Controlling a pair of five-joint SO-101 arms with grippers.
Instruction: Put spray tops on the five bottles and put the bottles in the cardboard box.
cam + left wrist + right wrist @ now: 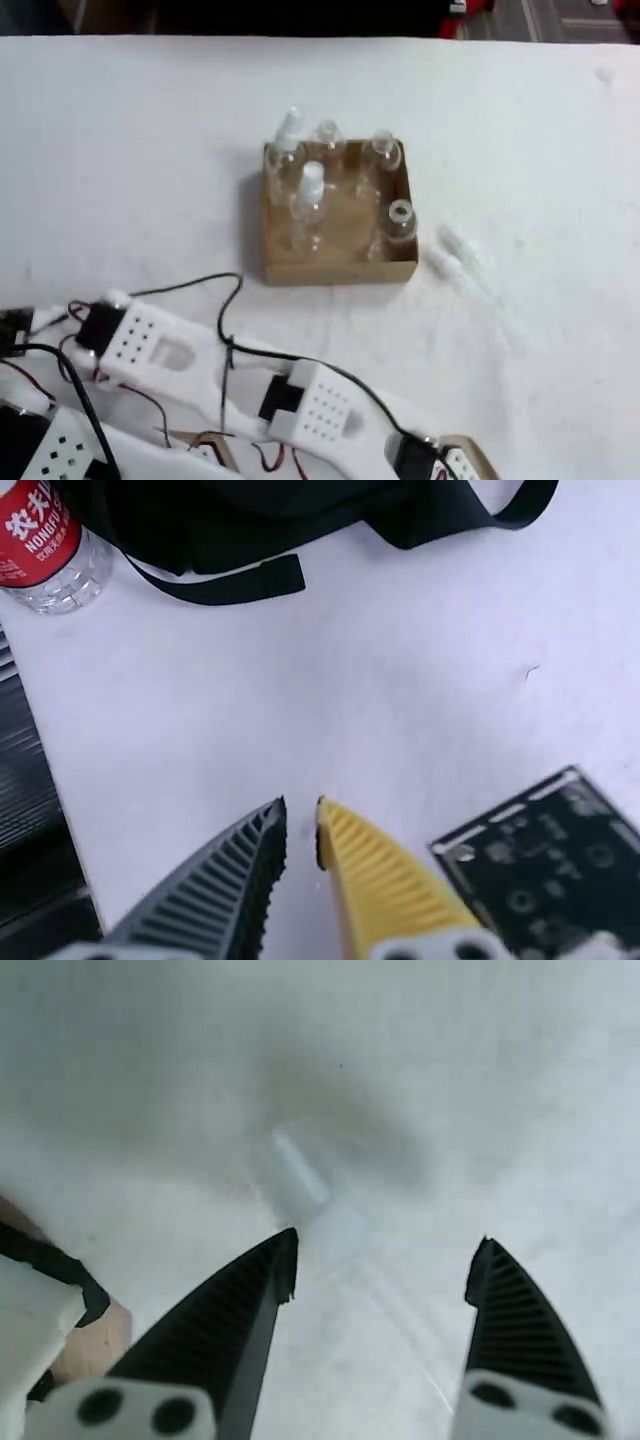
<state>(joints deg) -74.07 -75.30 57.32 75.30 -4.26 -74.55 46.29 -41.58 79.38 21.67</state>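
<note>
The cardboard box [340,268] stands mid-table with several clear bottles upright in it. Two of them [288,150] [310,205] carry white spray tops; the one at the box's front right corner [399,225] has an open neck. Loose spray tops [447,255] lie on the cloth just right of the box. My right gripper [385,1255] is open, its black fingers pointing down at a blurred spray top [298,1175] just beyond the tips. My left gripper [302,815], one finger grey and one yellow, is shut on nothing over bare white table.
Both arms' white links [300,400] and cables cross the near edge of the table. In the left wrist view a red-labelled water bottle [45,550], a black bag with straps [260,520] and a circuit board [545,865] lie nearby.
</note>
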